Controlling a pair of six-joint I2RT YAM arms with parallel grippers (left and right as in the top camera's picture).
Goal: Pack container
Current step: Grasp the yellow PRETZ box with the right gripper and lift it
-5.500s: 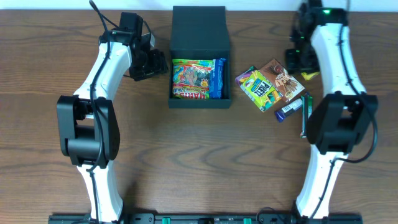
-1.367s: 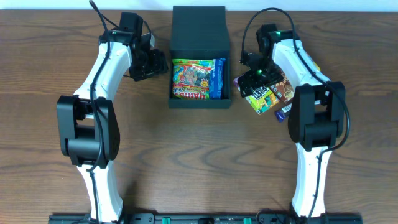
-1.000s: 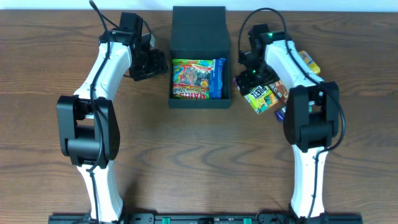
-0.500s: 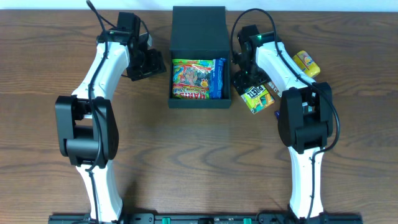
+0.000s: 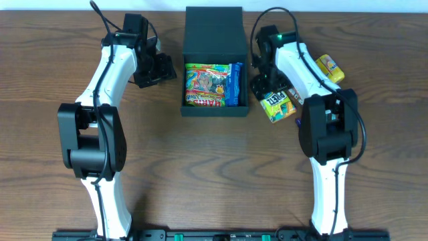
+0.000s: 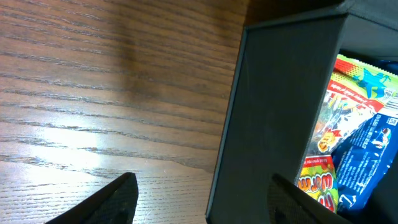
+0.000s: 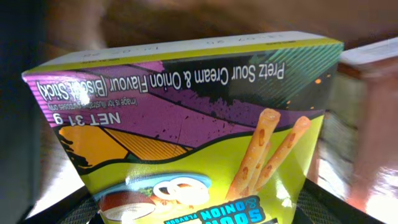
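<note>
The dark container (image 5: 215,106) stands open at the back middle, its flap lid (image 5: 214,27) laid back. It holds a gummy packet (image 5: 206,85) and a blue packet (image 5: 234,83). My left gripper (image 5: 165,69) is open beside the container's left wall (image 6: 273,124). My right gripper (image 5: 263,85) is just right of the container and shut on the near end of a yellow-green and purple Pretz box (image 5: 277,106), which fills the right wrist view (image 7: 186,124) between the fingers (image 7: 202,214).
A yellow packet (image 5: 330,67) lies at the far right. A brown packet (image 5: 296,99) shows partly under the right arm beside the Pretz box. Bare wooden table (image 5: 214,167) lies in front of the container.
My right arm has swung in from the far right edge to the Pretz box beside the container, and the box has shifted slightly. My left arm has barely moved.
</note>
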